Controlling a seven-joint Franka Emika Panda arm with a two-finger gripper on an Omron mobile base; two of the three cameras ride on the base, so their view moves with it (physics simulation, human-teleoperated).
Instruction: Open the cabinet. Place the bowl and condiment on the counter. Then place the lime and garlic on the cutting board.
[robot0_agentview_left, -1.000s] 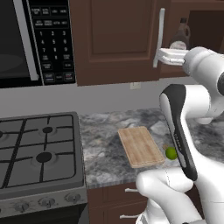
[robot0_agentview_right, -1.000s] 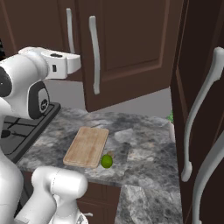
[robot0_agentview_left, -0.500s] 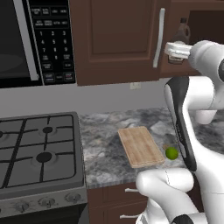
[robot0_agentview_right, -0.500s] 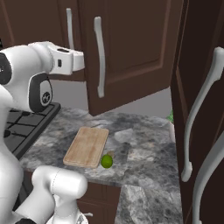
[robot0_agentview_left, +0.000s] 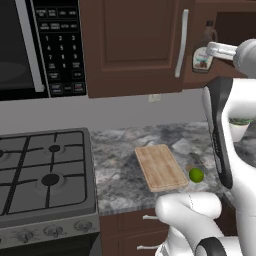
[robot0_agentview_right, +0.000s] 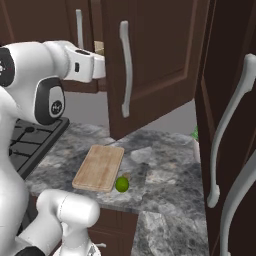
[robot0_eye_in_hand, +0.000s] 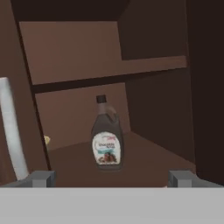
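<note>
Left base view: the hand (robot0_agentview_left: 216, 49), spread wide and empty, nears the syrup bottle (robot0_agentview_left: 202, 52) on the cabinet shelf; the lime (robot0_agentview_left: 196, 175) lies just beside the cutting board (robot0_agentview_left: 161, 167) on the countertop (robot0_agentview_left: 116, 165).

Right base view: the cabinet door (robot0_agentview_right: 150, 65) stands close, risking a wrist clip.

Hand view: the bottle is tall, so a glancing finger could topple it.

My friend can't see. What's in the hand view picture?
A brown condiment bottle stands upright on the lower shelf of an open wooden cabinet. The open gripper faces it, not touching. A cabinet door handle is at the left.
</note>
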